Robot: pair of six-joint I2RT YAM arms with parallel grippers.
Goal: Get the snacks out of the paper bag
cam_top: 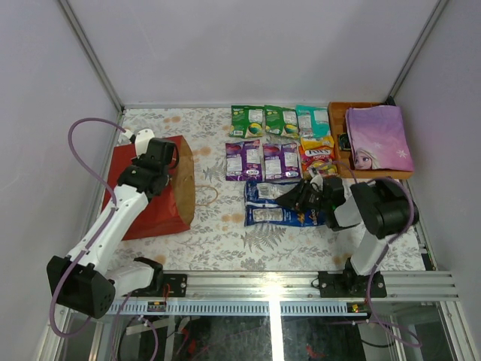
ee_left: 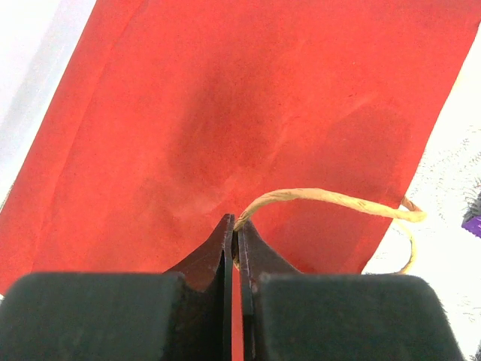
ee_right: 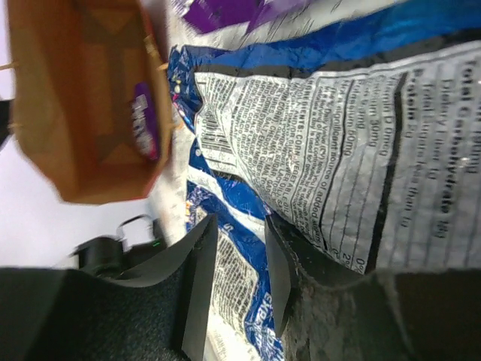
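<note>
left gripper (ee_left: 235, 223): one, jaws pressed together on a cord handle (ee_left: 331, 199), which runs out from between the tips
paper bag (ee_left: 225, 113): one, on its side directly under the left gripper, red face up, mouth turned toward the right gripper
loose handle loop (cam_top: 207, 197): one, flat on the surface (cam_top: 225, 244) just past the bag's mouth from the left gripper
right gripper (ee_right: 239, 226): one, jaws a narrow gap apart, low over blue foil; cannot tell if they pinch it
blue bags (ee_right: 338, 150): apparently two side by side, touching, right beneath and ahead of the right gripper; it could be one creased bag
purple packets (cam_top: 243, 159): two side by side on the surface, just beyond the right gripper
purple packet inside (ee_right: 144, 120): one, in the bag's brown mouth, well ahead of the right gripper
yellow-red packets (cam_top: 317, 150): seemingly two overlapping, just beyond the right gripper and to its right; count unsure
green packets (cam_top: 247, 120): two, in the far row behind the purple ones
teal packet (cam_top: 312, 120): one, at the right end of that row
tray (cam_top: 338, 113): one, far right of the right gripper, carrying one purple book (cam_top: 379, 135)
</note>
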